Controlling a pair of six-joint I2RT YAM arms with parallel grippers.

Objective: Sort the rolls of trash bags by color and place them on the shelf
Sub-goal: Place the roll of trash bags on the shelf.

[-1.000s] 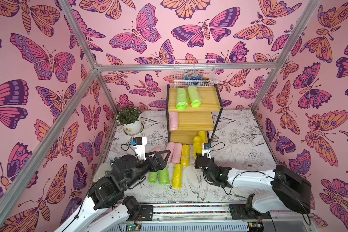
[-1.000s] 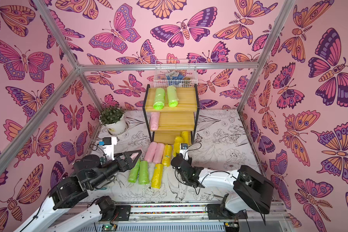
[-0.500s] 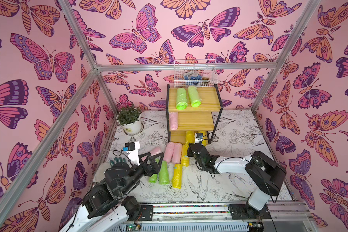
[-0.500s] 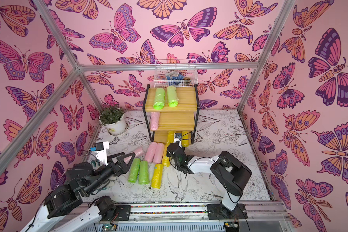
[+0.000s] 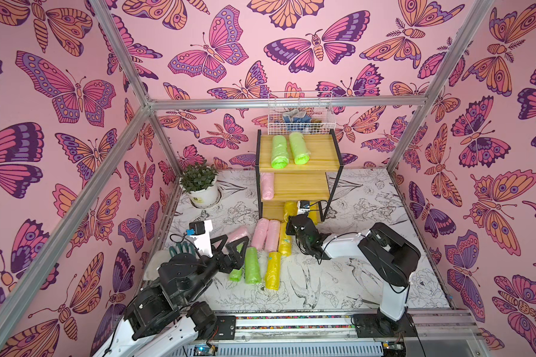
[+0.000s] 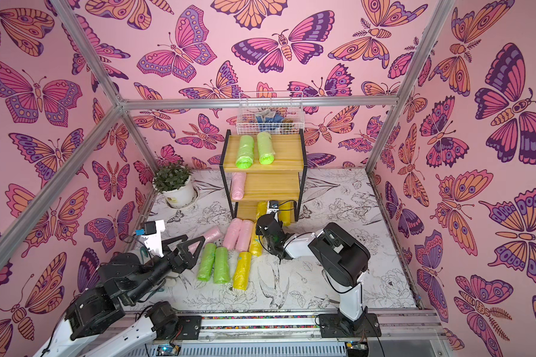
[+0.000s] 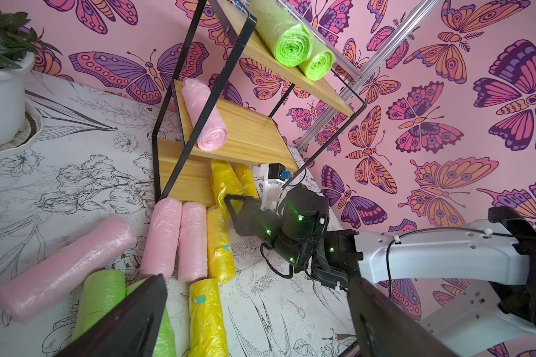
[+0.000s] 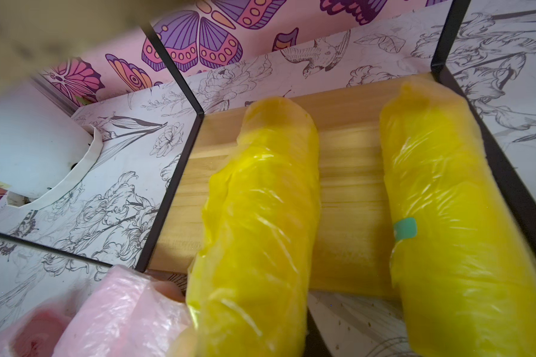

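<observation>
Yellow's getting its turn now: the right gripper is clamped on a crinkly yellow plastic roll of trash bags. A second ago that arm was back over the tabletop, whereas now it's reached forward so the roll's far end lies over the bottom board of the little stepped wooden shelf with the black metal frame. Near end looks like it pokes out past the front edge, so I'd call this nearly placed, not let go yet. Right beside it, not touching, a second yellow roll already lies on the same board. Up top two lime green rolls sit side by side, and one pale pink roll is on the middle tier, so the colour-per-tier thing is holding up. The left gripper has barely shifted; its jaws stand wide and empty, hovering over the leftovers: two green rolls on the tabletop, three pink ones and two more yellow. My guess: once the right arm lets go and backs out, that's two of four yellows done, seven rolls left to go. Main worry is the slippery roll rolling off the board or bumping its neighbour when the jaws open.
</observation>
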